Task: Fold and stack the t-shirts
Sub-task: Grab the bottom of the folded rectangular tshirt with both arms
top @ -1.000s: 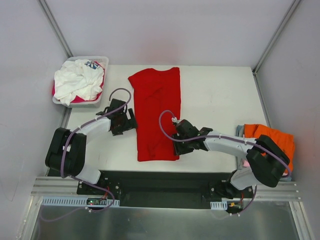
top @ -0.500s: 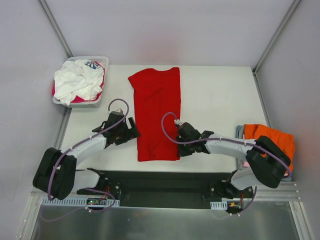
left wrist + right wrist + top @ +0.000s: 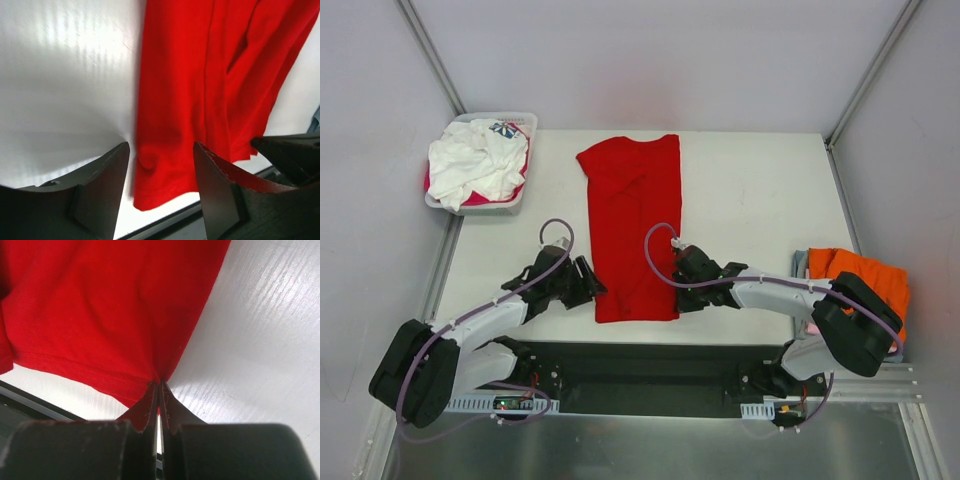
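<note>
Hem corners first, then the crosswise fold

Red shirt lies in the middle of the desk, folded narrow, a long strip running from 12 to 6 o'clock. Right jaws are pressed together on its 5 o'clock hem corner, pinching the cloth. Left jaws stand spread astride the 7 o'clock corner, with cloth between them but not gripped. The step in hand looks like taking both near corners to carry the hem toward 12 o'clock. To do it well, the left should close low and catch every layer, matching the right's bite. Both should then lift together, level, with the hem taut so no layer slips or creases. Orange shirt sits at 4 o'clock; basket with white shirt at 10 o'clock.
</note>
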Controlling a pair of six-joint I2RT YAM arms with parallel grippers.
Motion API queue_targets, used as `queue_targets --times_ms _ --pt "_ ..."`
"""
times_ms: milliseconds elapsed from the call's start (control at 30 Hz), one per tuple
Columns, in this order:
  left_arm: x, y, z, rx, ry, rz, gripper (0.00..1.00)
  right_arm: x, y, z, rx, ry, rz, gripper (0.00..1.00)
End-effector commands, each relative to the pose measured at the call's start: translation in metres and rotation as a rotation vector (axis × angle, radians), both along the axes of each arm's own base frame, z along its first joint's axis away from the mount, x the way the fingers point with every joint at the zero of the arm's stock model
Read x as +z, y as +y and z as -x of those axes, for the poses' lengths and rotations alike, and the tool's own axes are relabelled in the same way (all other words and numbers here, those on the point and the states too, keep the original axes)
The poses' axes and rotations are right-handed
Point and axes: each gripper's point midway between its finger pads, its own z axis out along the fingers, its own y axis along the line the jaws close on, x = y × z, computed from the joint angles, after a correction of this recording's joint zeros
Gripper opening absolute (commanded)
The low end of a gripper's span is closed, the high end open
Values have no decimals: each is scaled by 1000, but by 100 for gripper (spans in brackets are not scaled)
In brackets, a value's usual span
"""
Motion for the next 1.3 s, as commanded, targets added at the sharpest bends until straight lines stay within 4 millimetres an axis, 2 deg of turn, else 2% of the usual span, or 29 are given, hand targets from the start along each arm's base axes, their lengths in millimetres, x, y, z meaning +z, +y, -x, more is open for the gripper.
queue_targets --times_ms 0,167,200,233,333,433,567,767,867,900,967,1000,1033,1067,1167,1267 --pt "-43 18 61 -17 247 -112 55 -6 -9 -1 -31 -13 40 1" --pt "-47 15 68 -19 269 -128 54 2 -8 -5 -42 -42 12 3" --pt "-50 16 71 -18 279 -132 55 4 -8 -5 -44 -48 9 8" --pt "-51 17 74 -14 285 -133 54 5 -8 -6 -45 -54 6 24" --pt "-59 24 86 1 311 -148 52 11 -6 -7 -43 -66 -12 51" --pt "-66 31 94 21 333 -169 50 16 -2 -7 -36 -75 -42 61" --pt "-71 38 98 29 349 -202 47 11 2 -7 -24 -61 -46 63" --pt "-76 44 109 26 385 -229 43 0 11 1 4 -3 -70 60" --pt "-76 43 108 27 388 -229 37 -2 15 3 15 15 -80 51" --pt "-76 42 109 22 391 -232 26 -3 16 3 16 19 -80 42" --pt "-74 40 105 16 383 -233 14 -4 15 4 18 24 -70 28" --pt "-73 40 103 17 374 -233 7 -4 14 4 17 25 -67 12" --pt "-72 39 102 16 367 -230 0 -4 12 5 15 29 -56 5" --pt "-70 38 100 14 360 -226 0 0 11 4 10 15 -58 1" --pt "-63 33 93 19 322 -195 0 6 5 4 5 -7 -55 1" --pt "-51 27 83 29 259 -151 0 22 6 2 15 -48 -89 1"
